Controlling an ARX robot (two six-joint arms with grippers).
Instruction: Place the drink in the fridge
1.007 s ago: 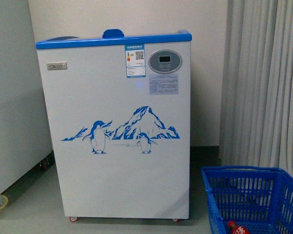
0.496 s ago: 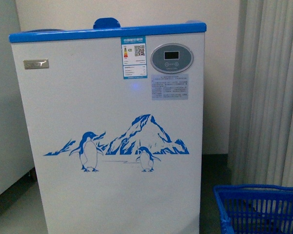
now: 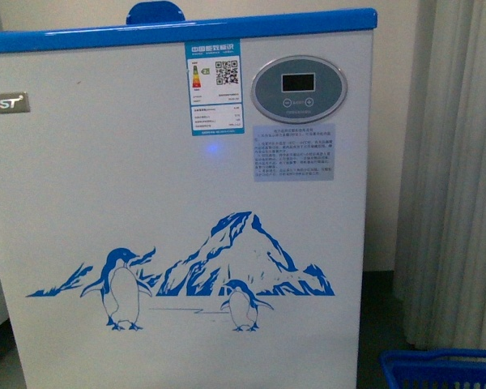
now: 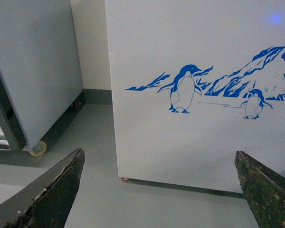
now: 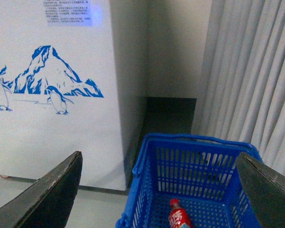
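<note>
The fridge (image 3: 178, 211) is a white chest freezer with a blue top rim and blue penguin-and-mountain artwork; it fills the front view and also shows as the fridge (image 4: 199, 71) and the fridge (image 5: 52, 85) in the wrist views. The drink (image 5: 178, 216), with its red cap and red label, lies in the blue basket (image 5: 147, 166) on the floor right of the fridge. My right gripper (image 5: 159, 190) hangs open above the basket, well clear of the drink. My left gripper (image 4: 159, 190) is open over the floor before the fridge's lower front.
A grey-white tall cabinet (image 4: 35, 71) on castors stands left of the fridge. Pale curtains (image 3: 462, 178) hang on the right, behind the basket (image 3: 441, 369). Grey floor runs along the fridge's base.
The front view has closed in on the fridge, which now fills the frame. The basket has slid down to the lower right corner, and the drink has dropped out of that view.
</note>
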